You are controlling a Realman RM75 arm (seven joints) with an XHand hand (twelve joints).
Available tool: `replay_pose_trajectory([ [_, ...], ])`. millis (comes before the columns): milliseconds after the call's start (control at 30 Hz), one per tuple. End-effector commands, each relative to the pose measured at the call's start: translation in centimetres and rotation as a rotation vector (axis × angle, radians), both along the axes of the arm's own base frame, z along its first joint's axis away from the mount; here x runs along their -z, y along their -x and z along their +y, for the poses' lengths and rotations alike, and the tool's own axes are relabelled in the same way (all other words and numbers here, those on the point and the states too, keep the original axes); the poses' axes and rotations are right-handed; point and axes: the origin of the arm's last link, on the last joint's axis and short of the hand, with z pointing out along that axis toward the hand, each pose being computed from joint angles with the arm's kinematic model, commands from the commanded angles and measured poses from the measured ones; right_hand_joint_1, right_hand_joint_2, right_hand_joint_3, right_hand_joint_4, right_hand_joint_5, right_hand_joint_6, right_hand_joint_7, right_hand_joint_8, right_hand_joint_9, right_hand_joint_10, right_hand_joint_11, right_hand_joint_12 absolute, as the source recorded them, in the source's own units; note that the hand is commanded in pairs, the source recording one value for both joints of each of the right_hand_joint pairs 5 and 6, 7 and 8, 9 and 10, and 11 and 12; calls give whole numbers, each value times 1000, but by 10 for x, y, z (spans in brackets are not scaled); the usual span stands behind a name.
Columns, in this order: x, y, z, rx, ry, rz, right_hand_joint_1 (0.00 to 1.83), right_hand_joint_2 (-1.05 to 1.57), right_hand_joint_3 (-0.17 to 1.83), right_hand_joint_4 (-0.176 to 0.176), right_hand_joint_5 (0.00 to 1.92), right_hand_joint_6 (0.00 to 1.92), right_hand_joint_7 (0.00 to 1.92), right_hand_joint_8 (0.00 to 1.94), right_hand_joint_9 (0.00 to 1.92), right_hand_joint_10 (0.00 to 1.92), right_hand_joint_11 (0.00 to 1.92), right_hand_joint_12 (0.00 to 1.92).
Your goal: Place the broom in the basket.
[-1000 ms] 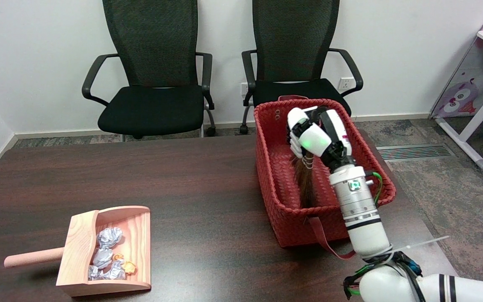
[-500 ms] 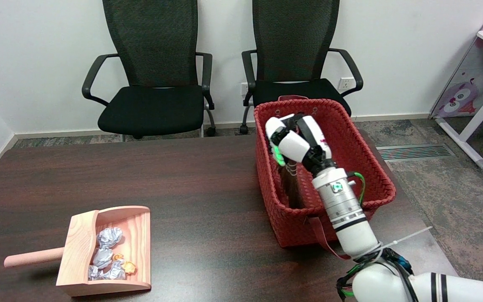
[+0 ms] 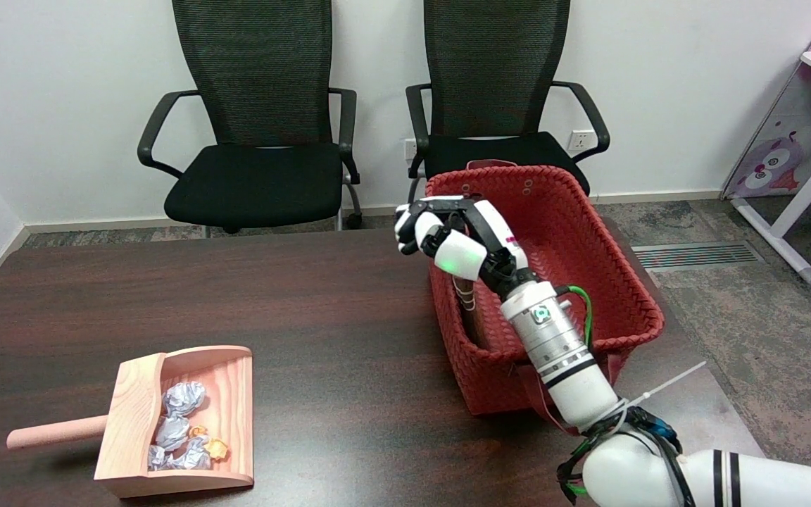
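Note:
The red woven basket stands at the table's right side. My right hand hovers over the basket's left rim with its fingers curled in. Under the palm hangs the broom. Its dark bristles point down inside the basket along the left wall, and a pale beaded cord shows just below the hand. The hand holds the broom by its top, and the handle is hidden under the palm and wrist.
A wooden dustpan holding crumpled paper balls lies at the front left of the dark table. Two black office chairs stand behind the far edge. A white desk frame stands to the right.
My right hand has swung left from over the basket's middle to above its left rim. The broom's bristles have shifted left with it, ending against the left wall.

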Motion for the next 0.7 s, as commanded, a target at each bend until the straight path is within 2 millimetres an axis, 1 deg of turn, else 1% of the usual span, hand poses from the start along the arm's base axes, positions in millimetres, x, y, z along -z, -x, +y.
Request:
replay_pose_trajectory([
  [33,4,-23,-7,-74,-18,3,630,918,1283,-108,944,944,944,944,483,483,811,811],
  [67,3,-30,-6,-103,-12,-1,633,915,1276,-126,926,926,926,926,467,467,779,779],
  [100,2,-35,-7,-117,-10,0,643,911,1270,-162,885,885,885,885,458,458,756,756],
  [133,2,-41,-6,-141,-9,1,650,907,1262,-176,854,854,854,854,453,453,736,736],
  [233,6,-54,-8,-170,-26,-4,655,903,1241,-176,815,815,815,815,437,437,642,642],
  [267,6,-56,-8,-175,-30,-5,656,896,1233,-176,800,800,800,800,420,420,573,573],
  [400,11,-63,-8,-181,-31,25,656,881,1196,-176,760,760,760,760,352,352,450,450],
  [500,12,-63,-9,-165,-27,41,655,823,1186,-176,705,705,705,705,315,315,394,394],
  [567,12,-63,-10,-162,-28,40,645,776,1141,-176,635,635,635,635,280,280,346,346],
  [700,8,-70,-8,-186,-11,20,635,738,1085,-176,565,565,565,565,262,262,328,328],
])
